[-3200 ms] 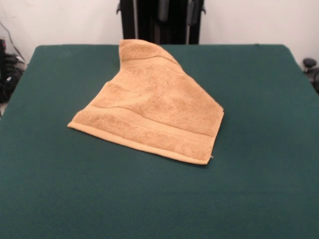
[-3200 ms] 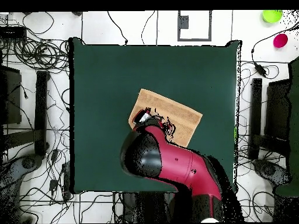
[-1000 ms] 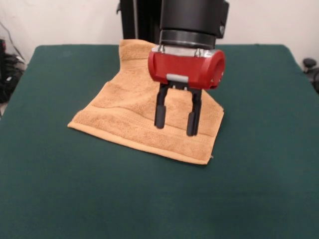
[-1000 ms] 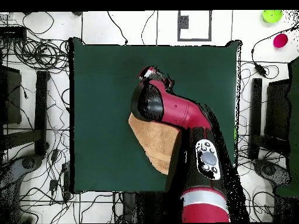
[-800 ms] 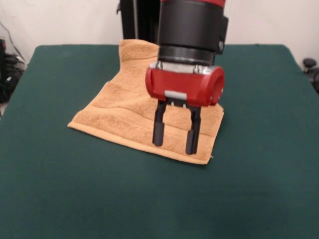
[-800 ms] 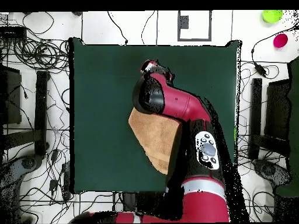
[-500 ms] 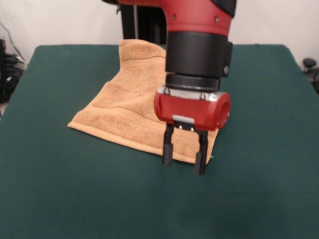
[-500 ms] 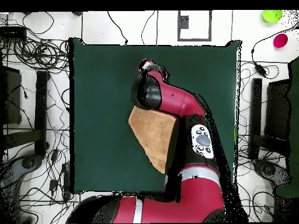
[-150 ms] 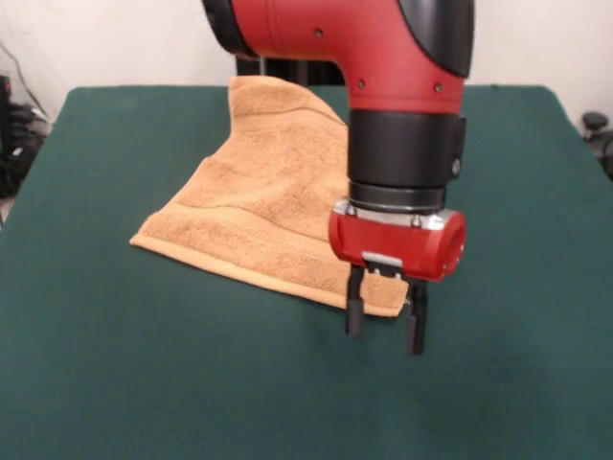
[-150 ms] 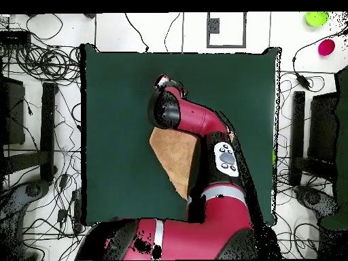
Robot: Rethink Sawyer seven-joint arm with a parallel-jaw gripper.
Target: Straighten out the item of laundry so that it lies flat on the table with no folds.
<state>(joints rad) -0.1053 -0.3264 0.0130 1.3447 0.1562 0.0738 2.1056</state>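
Towel (image 9: 273, 201) sits mid-desk (image 9: 115, 383), not flat: its far end is folded over into a peak, and the hemmed near edge lies on the green top. Gripper (image 9: 385, 321) hovers by the towel's near corner, fingers (image 9: 354, 313) open and empty, straddling desk just off the hem. Overhead, the arm (image 10: 197, 126) covers most of the towel.

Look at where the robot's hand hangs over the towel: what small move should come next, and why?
Probably lower the open hand onto the near corner of the tan-orange terry-cloth towel and close on it. The fingers hang apart just at that corner above the dark green table, and the towel's far part lies folded into a peak, so pulling a corner outward could help flatten it.
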